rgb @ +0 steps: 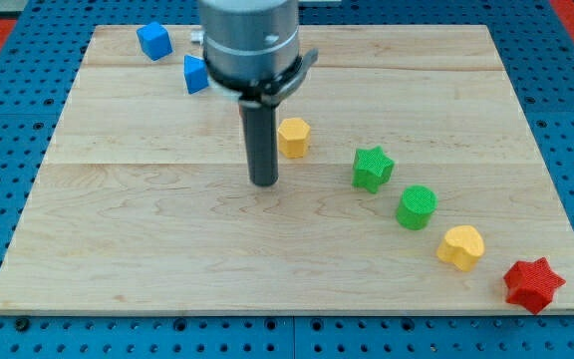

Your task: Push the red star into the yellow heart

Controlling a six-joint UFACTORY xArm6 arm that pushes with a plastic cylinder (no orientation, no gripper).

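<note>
Wooden board (147, 259), my tip (264, 183) near centre, touching no block, red star (533, 284) far to tip's lower right at board corner, yellow heart (461, 246) just up-left of star, apart, yellow block (293, 137) beside rod's right, no jaws on rod to open or close

Blocks on the counter (167, 249), eight in all, placed relative to the green star (372, 168):

- Blue: two. One blue cube (153, 40) far to its upper left; a second blue block (196, 75), partly hidden, shape unclear, also upper left.
- Yellow: two. One yellow hexagon (293, 137) just left; one yellow heart (461, 246) lower right.
- Green: two. The star itself; one green cylinder (417, 206) close at lower right.
- Red: two. Red star (533, 283), farthest lower right; one red block, mostly hidden behind the rod, upper left.
</note>
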